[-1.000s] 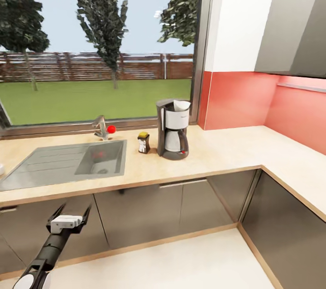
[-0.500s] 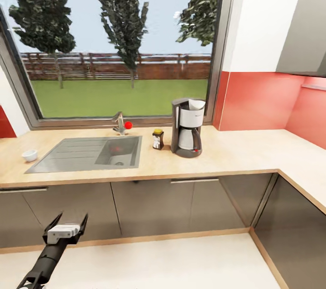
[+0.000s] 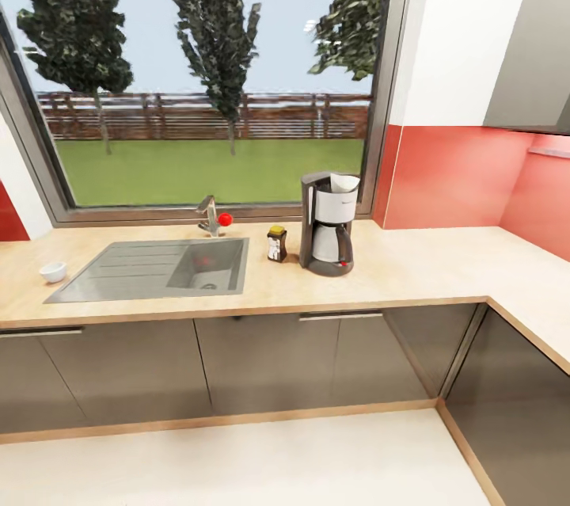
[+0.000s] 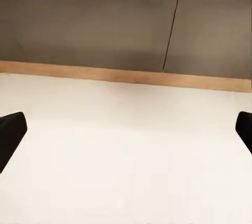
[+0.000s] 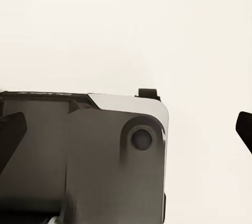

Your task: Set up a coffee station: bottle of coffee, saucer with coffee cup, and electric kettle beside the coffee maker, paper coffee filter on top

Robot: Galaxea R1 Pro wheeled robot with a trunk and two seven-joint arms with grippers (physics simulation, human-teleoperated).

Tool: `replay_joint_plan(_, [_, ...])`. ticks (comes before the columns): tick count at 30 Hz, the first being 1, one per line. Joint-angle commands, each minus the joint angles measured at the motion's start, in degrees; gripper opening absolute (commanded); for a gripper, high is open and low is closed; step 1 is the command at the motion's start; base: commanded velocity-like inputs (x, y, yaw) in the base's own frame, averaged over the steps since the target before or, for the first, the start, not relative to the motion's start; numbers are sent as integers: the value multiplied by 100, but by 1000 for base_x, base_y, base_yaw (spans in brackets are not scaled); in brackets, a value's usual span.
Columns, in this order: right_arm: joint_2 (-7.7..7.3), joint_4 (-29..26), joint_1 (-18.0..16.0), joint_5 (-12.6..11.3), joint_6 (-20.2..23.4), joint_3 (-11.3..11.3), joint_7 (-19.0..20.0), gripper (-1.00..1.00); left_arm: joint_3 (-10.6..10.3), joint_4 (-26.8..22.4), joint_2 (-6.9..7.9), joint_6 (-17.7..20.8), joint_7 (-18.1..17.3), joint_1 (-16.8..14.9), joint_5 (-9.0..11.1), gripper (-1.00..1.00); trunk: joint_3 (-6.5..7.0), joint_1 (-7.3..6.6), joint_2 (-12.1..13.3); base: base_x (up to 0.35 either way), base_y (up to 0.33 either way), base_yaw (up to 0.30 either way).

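While my left tool (image 4: 126,124) hung spread wide over the floor (image 4: 126,155), the coffee maker (image 3: 327,223) stood on the counter (image 3: 412,268), filter (image 3: 344,183) on top, bottle (image 3: 276,243) beside it, cup (image 3: 53,272) far left; my right tool (image 5: 126,129) gaped too.

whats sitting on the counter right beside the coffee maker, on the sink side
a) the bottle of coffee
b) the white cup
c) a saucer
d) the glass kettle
a: the bottle of coffee, black with a yellow cap, stands on the countertop just beside the coffee maker, between it and the sink; the white cup sits far off past the sink.
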Motion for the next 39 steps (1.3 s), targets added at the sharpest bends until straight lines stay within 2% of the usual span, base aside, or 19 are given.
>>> replay_joint_plan(1, [-2, 7, -5, -51, -22, 47, 18, 100, 42, 296, 86, -10, 67, 24, -24, 100, -10, 4, -12, 0, 0, 0])
replay_joint_plan(2, [-2, 6, -5, -51, -23, 47, 18, 100, 48, 451, 133, -11, 107, 33, -25, 100, -10, 4, -12, 0, 0, 0])
replay_joint_plan(5, [-7, 6, -5, -50, -20, 47, 18, 100, 64, 1498, 379, -13, 233, 54, -27, 100, -10, 4, -12, 0, 0, 0])
replay_joint_plan(11, [-17, 10, -5, -52, -20, 43, 26, 100, 33, 2421, 528, 30, 268, 60, -55, 100, -10, 4, -12, 0, 0, 0])
replay_joint_plan(14, [-24, 8, -5, -61, -19, 25, 21, 100, 8, 2747, 548, 277, 279, 44, -160, 100, -10, 4, -12, 0, 0, 0])
replay_joint_plan(15, [-27, 7, -5, -63, -19, 17, 20, 100, 3, 2837, 550, 475, 295, 38, -253, 100, -10, 4, -12, 0, 0, 0])
replay_joint_plan(17, [-32, 7, -5, -66, -19, 10, 21, 100, -1, 2916, 549, 850, 363, 36, -459, 100, -10, 4, -12, 0, 0, 0])
replay_joint_plan(19, [-35, 6, -5, -67, -19, 6, 19, 100, -1, 2970, 534, 1375, 532, 34, -831, 100, -10, 4, -12, 0, 0, 0])
replay_joint_plan(20, [-36, 1, -5, -68, -19, 2, 19, 100, 4, 2999, 506, 1820, 832, 33, -1256, 100, -10, 4, -12, 0, 0, 0])
replay_joint_plan(22, [-36, -1, -5, -68, -19, 1, 18, 100, 24, 3005, 483, 1943, 994, 31, -1400, 100, -10, 4, -12, 0, 0, 0])
replay_joint_plan(28, [-39, 11, -5, -68, -19, 3, 18, 100, 44, 2988, 376, 2056, 1283, 12, -1544, 100, -10, 4, -12, 0, 0, 0])
replay_joint_plan(33, [-41, 14, -5, -63, -19, 27, 33, 100, 47, 2967, 298, 2057, 1270, 2, -1548, 100, -10, 4, -12, 0, 0, 50])
replay_joint_plan(39, [-24, 15, -5, -52, -19, 45, 28, 100, 47, 2952, 187, 1999, 1249, -2, -1543, 100, -16, 4, -12, 0, 0, 232])
